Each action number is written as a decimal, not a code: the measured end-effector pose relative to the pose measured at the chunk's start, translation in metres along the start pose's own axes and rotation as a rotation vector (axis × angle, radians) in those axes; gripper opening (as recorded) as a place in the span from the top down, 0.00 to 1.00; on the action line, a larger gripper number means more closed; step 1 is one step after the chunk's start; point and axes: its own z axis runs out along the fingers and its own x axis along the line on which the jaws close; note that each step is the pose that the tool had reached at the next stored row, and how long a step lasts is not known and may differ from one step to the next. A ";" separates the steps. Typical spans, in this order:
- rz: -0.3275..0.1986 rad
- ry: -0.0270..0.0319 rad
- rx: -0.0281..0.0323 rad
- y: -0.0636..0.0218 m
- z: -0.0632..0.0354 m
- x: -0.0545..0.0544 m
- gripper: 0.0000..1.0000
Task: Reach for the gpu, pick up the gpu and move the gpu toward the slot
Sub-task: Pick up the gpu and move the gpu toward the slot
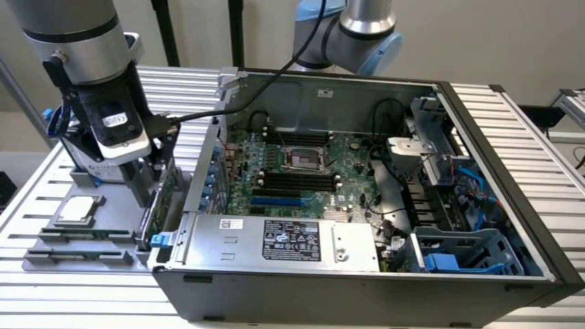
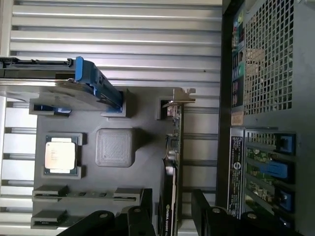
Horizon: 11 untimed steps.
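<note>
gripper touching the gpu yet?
Apart. In the wrist view the open gripper straddles the gpu, with background showing on both sides between them, narrower on one side.

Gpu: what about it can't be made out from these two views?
- Exterior view: the upper part of the gpu is hidden behind the open gripper.
- Wrist view: the card is seen edge-on, so neither face shows; one end is cut off by the picture's edge between the fingers.
- Wrist view: the print on its black part is too small to read.
</note>
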 end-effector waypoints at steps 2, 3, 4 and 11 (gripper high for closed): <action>0.000 0.0000 0.0000 -0.0001 0.0036 0.000 0.55; 0.000 0.0000 0.0000 -0.0002 0.0054 0.000 0.55; 0.000 -0.0001 -0.0001 -0.0003 0.0073 0.000 0.55; 0.004 -0.0002 -0.0001 -0.0007 0.0200 0.000 0.55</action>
